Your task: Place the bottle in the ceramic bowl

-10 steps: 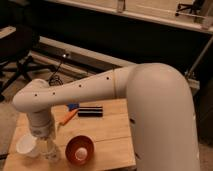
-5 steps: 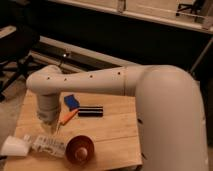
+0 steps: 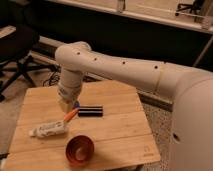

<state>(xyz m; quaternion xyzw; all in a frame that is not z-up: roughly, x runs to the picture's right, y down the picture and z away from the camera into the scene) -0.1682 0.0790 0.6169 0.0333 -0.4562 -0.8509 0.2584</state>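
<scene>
Gripper (image 3: 65,105) hangs high over the left-centre of the wooden table (image 3: 120,131), at the end of the white arm (image 3: 117,67) that reaches across from the right. How wide it stands cannot be made out from this view. No object shows in its grasp.

Just beside it on the right are a small blue object (image 3: 76,105) and a thin orange object (image 3: 71,115) that slants down toward the table's front. A black cylinder (image 3: 90,111) lies on its side a little further right.

Nearer the front-left edge, the bottle (image 3: 50,129) lies on its side on the wood, its pale end pointing left and its other end near the tip of the orange object. It is apart from the gripper and not in the ceramic bowl (image 3: 80,151), which sits upright and empty near the front edge, close to the bottle's right end but not touching it.

By this layout the task looks undone: the bottle is on the table, not in the bowl. What seems left is to take hold of the lying bottle, lift it, carry it the short way right and forward, and release it inside the bowl.
</scene>
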